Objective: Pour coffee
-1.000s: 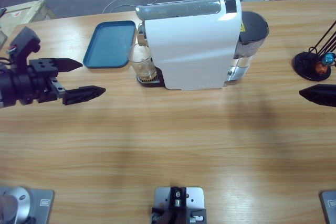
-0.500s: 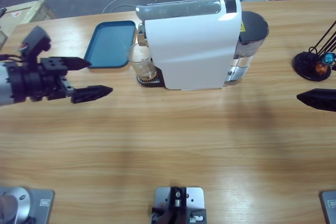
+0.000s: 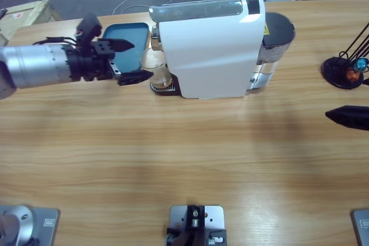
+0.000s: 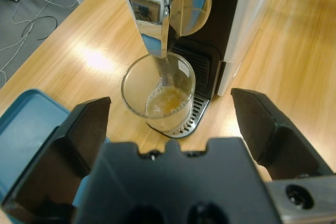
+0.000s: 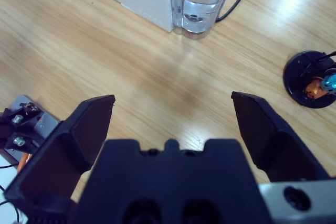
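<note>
left gripper [image 3: 131, 60] hangs wide open just at nine o'clock of the glass [image 3: 159, 73], its jaws spread on either side of the glass's near rim without touching, one over the blue tray [image 3: 118, 30], the other over bare wood. from the left wrist view the glass [image 4: 158, 92] sits straight ahead between the jaws, standing on the drip grate under the chrome spout [image 4: 149, 9] of the white coffee machine [image 3: 210, 50]. coffee [image 4: 168, 102] lies as a shallow amber, see-through pool in the bottom of the glass, paler at its edge.

right gripper [image 3: 349, 116] shows only as a black tip at the three o'clock edge of the long wooden table [image 3: 184, 159]; in its wrist view the jaws stand well apart with nothing between them, over open wood. the machine's clear water tank [image 5: 202, 1] is at twelve o'clock there, the black capsule stand [image 5: 311, 85] at two o'clock. the whole six o'clock half of the table is open.
</note>
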{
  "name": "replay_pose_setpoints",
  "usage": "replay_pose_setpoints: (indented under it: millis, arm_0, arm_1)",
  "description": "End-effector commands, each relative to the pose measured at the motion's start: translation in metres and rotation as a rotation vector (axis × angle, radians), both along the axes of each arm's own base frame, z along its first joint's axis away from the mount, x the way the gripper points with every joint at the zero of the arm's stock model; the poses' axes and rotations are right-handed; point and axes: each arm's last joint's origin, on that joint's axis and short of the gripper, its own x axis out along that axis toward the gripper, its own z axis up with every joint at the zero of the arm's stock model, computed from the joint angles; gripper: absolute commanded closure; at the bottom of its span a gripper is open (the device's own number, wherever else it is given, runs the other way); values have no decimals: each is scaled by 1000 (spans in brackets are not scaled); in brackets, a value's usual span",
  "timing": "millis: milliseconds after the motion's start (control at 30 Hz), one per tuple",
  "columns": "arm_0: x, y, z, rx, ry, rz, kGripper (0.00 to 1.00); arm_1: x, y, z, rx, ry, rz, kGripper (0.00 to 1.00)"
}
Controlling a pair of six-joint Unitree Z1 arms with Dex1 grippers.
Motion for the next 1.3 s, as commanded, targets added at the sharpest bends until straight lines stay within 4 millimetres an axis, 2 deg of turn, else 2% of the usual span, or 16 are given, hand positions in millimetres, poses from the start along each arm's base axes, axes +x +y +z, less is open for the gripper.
replay_pose_setpoints:
  millis: [33,367,700,733,800,967,1000,1033,1133,1167,1300]
  arm_0:
    - [15,-12,-34,14,28,-33,9]
    - [27,-20,-51,17,50,-37,9]
    - [33,-25,-54,-4,44,-52,23]
    - [33,-25,-54,-6,42,-53,56]
    - [35,-26,-54,-6,38,-49,241]
    - [35,-27,-55,-12,39,-70,608]
    - [35,-27,-55,-12,39,-72,656]
    - [35,-27,-55,-13,41,-75,660]
    - [33,-27,-55,-14,45,-80,942]
    - [33,-26,-56,-12,46,-78,1000]
    - [25,-13,-52,-11,52,-49,1000]
  arm_1:
    - [0,3,-12,-23,62,10,0]
    - [2,6,-13,-23,71,9,0]
    - [5,11,-16,-16,85,19,0]
    - [6,11,-17,-17,87,20,0]
    - [6,12,-16,-15,86,20,0]
    - [6,12,-16,-14,84,20,0]
    - [6,12,-16,-13,84,20,0]
    - [6,12,-16,-13,83,20,0]
    - [6,12,-16,-13,82,19,0]
    - [6,12,-16,-13,82,19,0]
    - [6,12,-16,-13,82,19,0]
